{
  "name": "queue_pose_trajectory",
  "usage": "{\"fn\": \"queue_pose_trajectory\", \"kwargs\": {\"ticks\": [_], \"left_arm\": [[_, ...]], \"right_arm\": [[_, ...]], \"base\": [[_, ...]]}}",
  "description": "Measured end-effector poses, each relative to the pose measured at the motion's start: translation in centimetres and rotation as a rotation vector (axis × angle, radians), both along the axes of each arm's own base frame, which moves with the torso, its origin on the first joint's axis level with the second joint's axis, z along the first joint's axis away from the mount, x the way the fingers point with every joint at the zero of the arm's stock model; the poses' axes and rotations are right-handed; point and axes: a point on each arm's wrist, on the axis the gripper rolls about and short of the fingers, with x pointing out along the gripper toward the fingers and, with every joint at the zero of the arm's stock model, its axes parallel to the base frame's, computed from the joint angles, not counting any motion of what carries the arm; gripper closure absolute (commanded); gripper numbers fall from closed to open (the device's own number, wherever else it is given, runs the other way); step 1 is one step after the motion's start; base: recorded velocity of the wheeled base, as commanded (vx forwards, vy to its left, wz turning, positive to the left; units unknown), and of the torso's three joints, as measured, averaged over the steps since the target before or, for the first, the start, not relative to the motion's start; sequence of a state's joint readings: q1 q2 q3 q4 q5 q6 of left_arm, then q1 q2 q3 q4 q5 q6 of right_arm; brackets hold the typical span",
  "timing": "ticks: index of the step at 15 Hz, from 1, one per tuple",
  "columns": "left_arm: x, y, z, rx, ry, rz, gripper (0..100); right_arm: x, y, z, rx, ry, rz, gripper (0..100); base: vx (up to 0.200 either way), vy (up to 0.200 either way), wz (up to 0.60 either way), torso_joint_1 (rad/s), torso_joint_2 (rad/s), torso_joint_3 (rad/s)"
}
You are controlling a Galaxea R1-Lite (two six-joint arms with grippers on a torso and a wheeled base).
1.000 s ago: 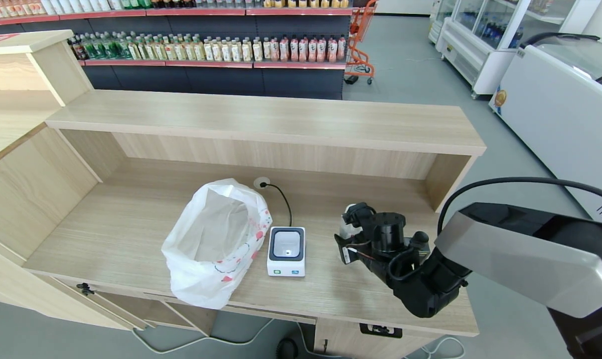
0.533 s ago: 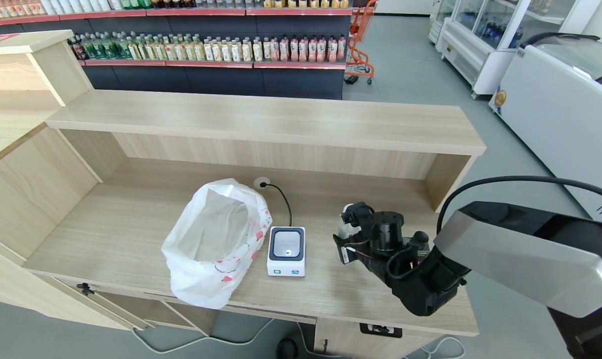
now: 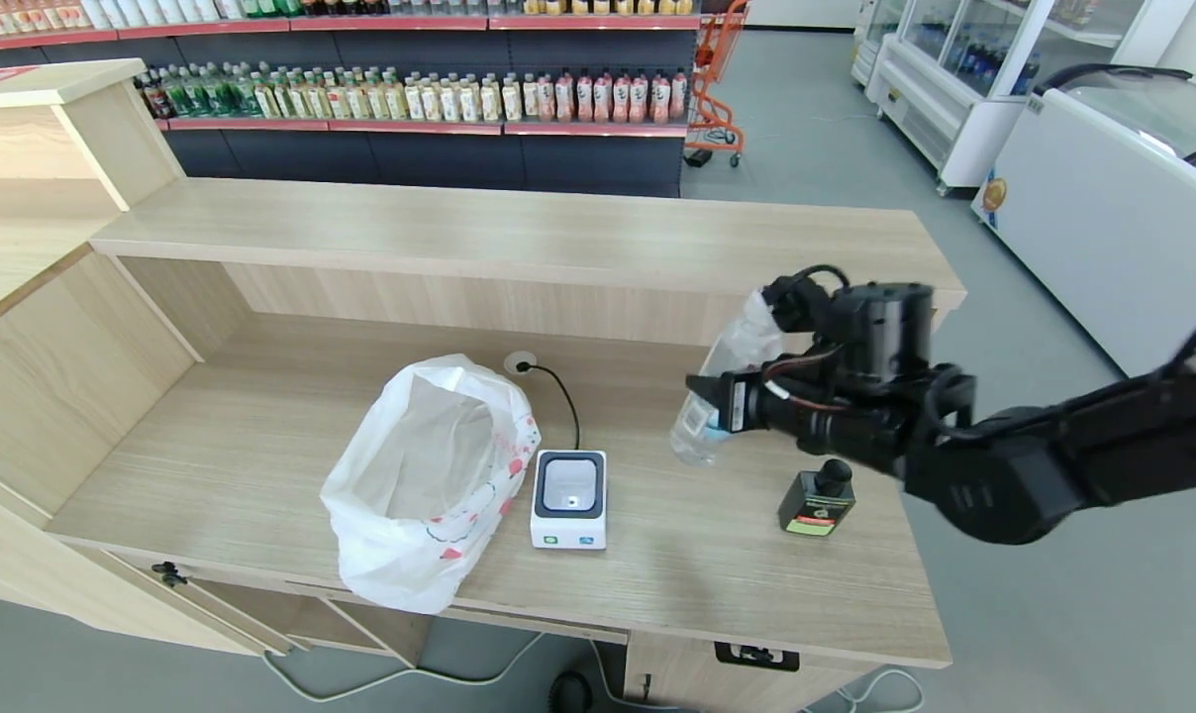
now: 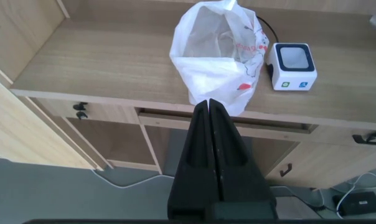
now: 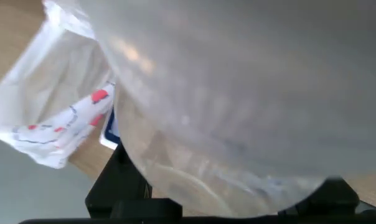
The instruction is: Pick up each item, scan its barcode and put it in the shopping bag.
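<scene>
My right gripper (image 3: 756, 381) is shut on a clear plastic bottle (image 3: 719, 391), holding it tilted in the air above the counter, to the right of the white barcode scanner (image 3: 568, 497). The bottle (image 5: 238, 106) is pressed close against the right wrist camera. The white shopping bag (image 3: 430, 475) stands open just left of the scanner. A small dark bottle with a black cap (image 3: 816, 498) stands on the counter below the right arm. My left gripper (image 4: 210, 124) is shut, hanging in front of the counter higher than the shopping bag (image 4: 216, 50) and scanner (image 4: 292, 65).
The scanner's black cable (image 3: 558, 391) runs back to a hole in the wooden counter (image 3: 261, 436). A raised shelf (image 3: 519, 233) walls the back and side panels close both ends. Drawers (image 4: 150, 134) sit under the front edge. Store shelves and freezers stand beyond.
My right arm has risen off the counter with the clear bottle in its grip. This uncovered the small dark bottle on the counter.
</scene>
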State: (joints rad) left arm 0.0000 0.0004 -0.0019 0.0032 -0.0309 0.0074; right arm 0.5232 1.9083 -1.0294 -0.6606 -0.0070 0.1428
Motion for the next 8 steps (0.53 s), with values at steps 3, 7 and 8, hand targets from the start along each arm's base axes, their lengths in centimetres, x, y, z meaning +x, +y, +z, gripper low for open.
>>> {"fn": "queue_pose_trajectory", "kwargs": {"ticks": [3, 7, 8], "left_arm": [[0.0, 0.0, 0.0, 0.0, 0.0, 0.0, 100], [0.0, 0.0, 0.0, 0.0, 0.0, 0.0, 100], [0.0, 0.0, 0.0, 0.0, 0.0, 0.0, 100]], "right_arm": [[-5.2, -3.5, 5.4, 0.132, 0.026, 0.293, 100], [-11.9, -7.1, 8.3, 0.242, 0.11, 0.59, 100], [-12.7, -7.5, 8.8, 0.248, 0.092, 0.597, 100]], "base": [[0.0, 0.0, 0.0, 0.0, 0.0, 0.0], [0.0, 0.0, 0.0, 0.0, 0.0, 0.0], [0.0, 0.0, 0.0, 0.0, 0.0, 0.0]]}}
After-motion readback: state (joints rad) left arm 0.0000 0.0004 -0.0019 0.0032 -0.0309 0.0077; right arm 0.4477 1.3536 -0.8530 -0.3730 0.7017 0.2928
